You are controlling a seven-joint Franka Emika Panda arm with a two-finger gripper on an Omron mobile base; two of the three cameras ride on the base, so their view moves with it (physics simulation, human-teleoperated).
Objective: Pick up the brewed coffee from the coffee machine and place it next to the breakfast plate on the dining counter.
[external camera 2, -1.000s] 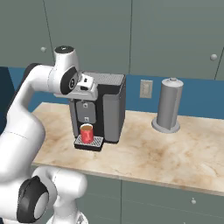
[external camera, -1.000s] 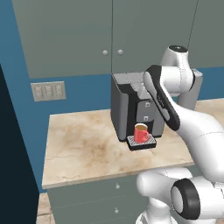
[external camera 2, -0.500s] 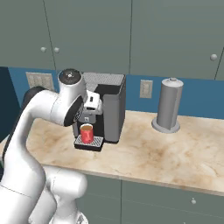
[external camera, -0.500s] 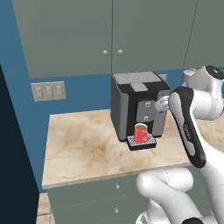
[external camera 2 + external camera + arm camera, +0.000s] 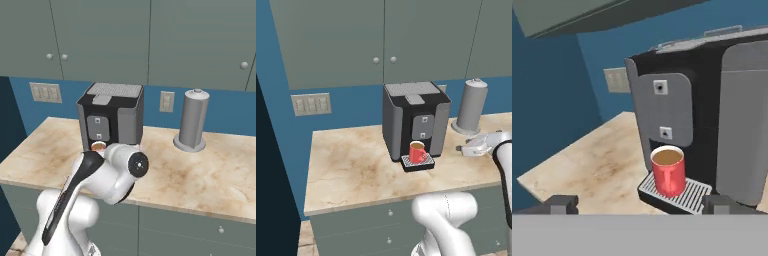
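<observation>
While the arm reaches low over the bench [image 5: 351,165], the released gripper [image 5: 637,204] faces the mug [image 5: 668,171] on the coffee machine [image 5: 722,110], apart from it.

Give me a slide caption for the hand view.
Open gripper faces the red mug of coffee on the coffee machine drip tray.
</observation>
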